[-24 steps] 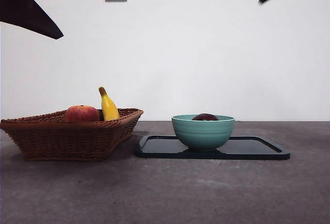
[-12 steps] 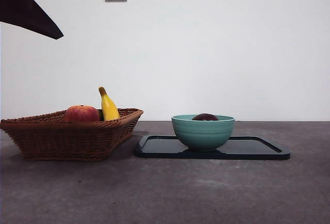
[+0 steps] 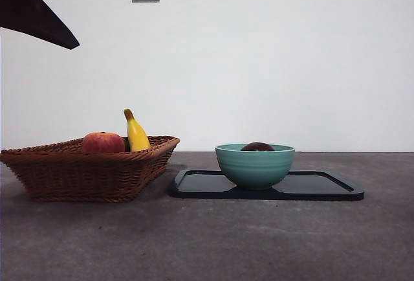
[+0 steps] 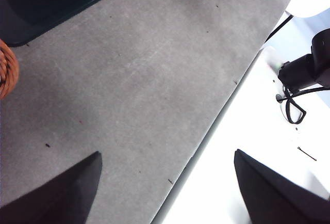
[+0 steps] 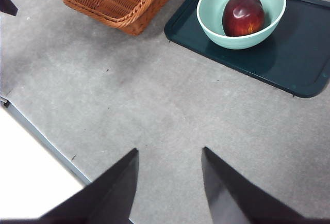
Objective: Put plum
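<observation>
Plum [image 5: 243, 14] sits inside the teal bowl [image 5: 214, 8], upper right of the right wrist pic; in the front view only its dark top [image 3: 257, 146] peeks over the rim, centre-right of frame. Bowl stands on the dark tray [image 5: 304, 53]. Wicker basket [image 3: 84, 168], lower left of the front pic, holds the apple [image 3: 102, 142] and banana [image 3: 136, 132].

Right gripper [image 5: 170, 177] hangs high over bare table, jaws apart, nothing in them. Left gripper [image 4: 165, 180] is also high, near the table edge, jaws wide apart, empty.

Looks to me like the placing is done, w/ only pulling back left. To do that well: lift clear of the bowl rim, no sideways sweep across the tray, keep jaws apart so nothing snags, park both arms away from bowl & basket.
</observation>
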{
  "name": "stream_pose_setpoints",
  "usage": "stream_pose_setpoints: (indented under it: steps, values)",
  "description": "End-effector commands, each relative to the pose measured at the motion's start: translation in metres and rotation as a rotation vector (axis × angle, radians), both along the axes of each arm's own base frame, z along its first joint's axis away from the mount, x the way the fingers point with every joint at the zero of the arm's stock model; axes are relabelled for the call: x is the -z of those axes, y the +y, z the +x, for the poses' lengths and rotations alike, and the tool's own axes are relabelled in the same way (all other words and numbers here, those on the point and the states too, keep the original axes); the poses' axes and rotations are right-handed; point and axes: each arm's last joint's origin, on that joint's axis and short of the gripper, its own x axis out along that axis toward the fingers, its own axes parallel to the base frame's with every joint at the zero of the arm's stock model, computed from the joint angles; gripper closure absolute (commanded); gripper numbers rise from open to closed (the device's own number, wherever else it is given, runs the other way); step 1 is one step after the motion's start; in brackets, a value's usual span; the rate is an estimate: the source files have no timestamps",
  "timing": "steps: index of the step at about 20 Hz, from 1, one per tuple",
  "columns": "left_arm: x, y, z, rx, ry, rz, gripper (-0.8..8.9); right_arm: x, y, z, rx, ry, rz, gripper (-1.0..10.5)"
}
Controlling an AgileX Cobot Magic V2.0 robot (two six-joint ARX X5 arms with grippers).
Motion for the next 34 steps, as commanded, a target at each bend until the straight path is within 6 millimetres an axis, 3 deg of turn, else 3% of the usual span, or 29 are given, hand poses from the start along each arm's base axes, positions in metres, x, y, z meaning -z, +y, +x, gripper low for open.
stream_pose_setpoints:
  steps: [1,11,18,22,25,29,34]
  values:
    - [-0.002,-0.002,0.001,0.019,-0.02,-0.007,4.08,-0.002,0.001,0.001,-0.012,-0.009,0.006,7.5]
    - [-0.006,-0.004,0.005,-0.02,-0.031,-0.046,4.1,-0.002,0.001,0.001,-0.011,-0.009,0.006,7.5]
    - [-0.031,-0.025,0.021,-0.119,-0.222,-0.095,4.08,-0.002,0.001,0.001,-0.012,-0.009,0.006,7.5]
    - [-0.057,-0.048,0.051,-0.134,-0.266,-0.09,4.09,-0.002,0.001,0.001,-0.012,-0.009,0.006,7.5]
    - [-0.065,-0.073,0.082,-0.108,-0.277,-0.087,4.09,-0.002,0.001,0.001,-0.012,-0.009,0.006,7.5]
    - [-0.055,-0.105,0.124,-0.102,-0.284,-0.041,4.09,-0.002,0.001,0.001,-0.012,-0.008,0.006,7.5]
    - [-0.028,-0.135,0.169,-0.096,-0.266,0.008,4.09,-0.002,0.001,0.0,-0.012,-0.006,0.004,7.5]
